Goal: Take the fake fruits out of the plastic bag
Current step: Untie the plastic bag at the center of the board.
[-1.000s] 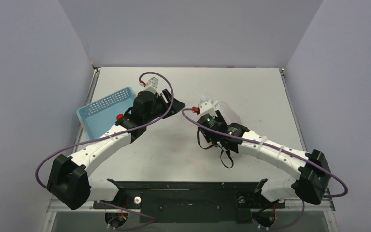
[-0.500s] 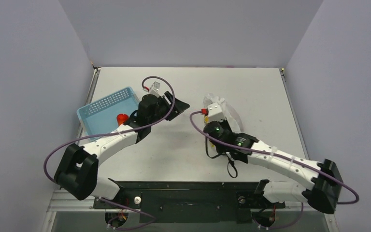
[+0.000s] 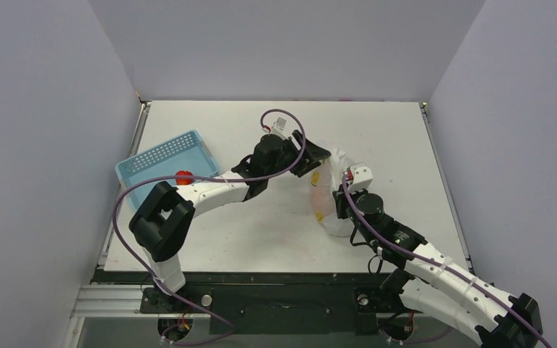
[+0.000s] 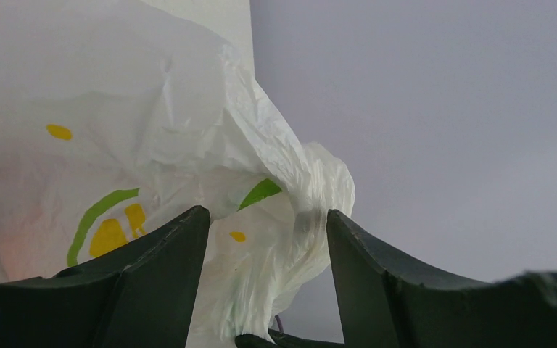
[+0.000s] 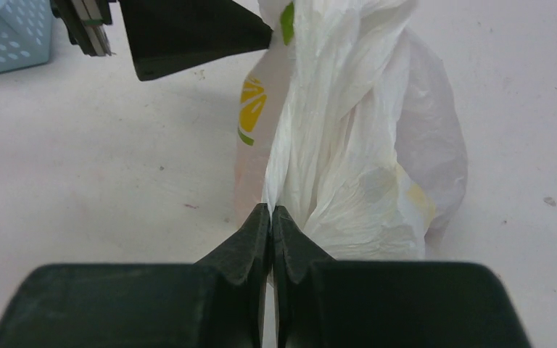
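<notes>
Here, crinkled plastic bag [image 5: 348,167], right hand [image 5: 270,216] pinching it, left hand [image 4: 266,214] agape

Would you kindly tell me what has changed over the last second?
The left gripper swung right from the blue basket to the plastic bag, jaws open around its bunched top. The right gripper closed on the bag's film. Basket and red fruit stayed put.

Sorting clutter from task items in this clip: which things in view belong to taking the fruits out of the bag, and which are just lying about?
Belong to the job: crinkled translucent white plastic bag; small red toy fruit; right gripper, shut on the bag; left gripper, open around its top.
Just there: blue perforated plastic basket, holding the red fruit; white table.
</notes>
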Motion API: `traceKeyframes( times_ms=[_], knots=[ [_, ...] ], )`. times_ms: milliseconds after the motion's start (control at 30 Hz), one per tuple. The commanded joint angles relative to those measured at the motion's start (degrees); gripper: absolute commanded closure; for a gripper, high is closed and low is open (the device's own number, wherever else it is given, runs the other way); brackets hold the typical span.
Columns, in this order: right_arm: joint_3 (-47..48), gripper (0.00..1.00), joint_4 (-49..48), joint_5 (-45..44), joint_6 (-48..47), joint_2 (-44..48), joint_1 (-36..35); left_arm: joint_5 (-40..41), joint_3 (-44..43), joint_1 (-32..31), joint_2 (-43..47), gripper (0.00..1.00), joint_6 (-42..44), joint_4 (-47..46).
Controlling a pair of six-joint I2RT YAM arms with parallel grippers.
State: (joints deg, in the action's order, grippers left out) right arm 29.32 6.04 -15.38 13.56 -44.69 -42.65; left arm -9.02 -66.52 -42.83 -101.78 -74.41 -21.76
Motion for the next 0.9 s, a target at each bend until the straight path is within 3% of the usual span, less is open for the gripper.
traceKeyframes(
  times_ms=[0,200,467,600,733,800,867],
  knots=[
    [0.34,1.0,-5.54,3.18,1.15,1.89,0.98,3.95,-5.1,-2.4,0.0,0.43,0.85,3.8],
    [1.19,1.0,-4.54,3.08,1.61,1.94,1.22,14.97,-6.42,-4.86,2.47,0.38,3.49,13.22],
    [0.62,1.0,-2.85,1.72,1.63,3.39,2.1,13.17,-12.6,-2.68,-2.6,0.39,8.04,14.54],
    [0.64,1.0,-1.67,2.64,1.74,3.9,2.0,10.09,-13.56,-1.38,-4.99,0.41,9.51,9.14],
    [1.05,1.0,-0.83,2.72,2.44,3.92,2.02,6.94,-14.18,-0.57,-7.06,0.53,9.19,4.21],
    [1.27,1.0,-0.32,2.85,2.69,4.03,1.98,5.65,-14.27,-0.33,-7.95,0.62,8.67,2.1],
    [1.57,1.0,0.35,2.67,3.34,4.22,2.02,4.79,-14.56,-0.23,-8.77,0.79,8.44,0.42]
  ],
)
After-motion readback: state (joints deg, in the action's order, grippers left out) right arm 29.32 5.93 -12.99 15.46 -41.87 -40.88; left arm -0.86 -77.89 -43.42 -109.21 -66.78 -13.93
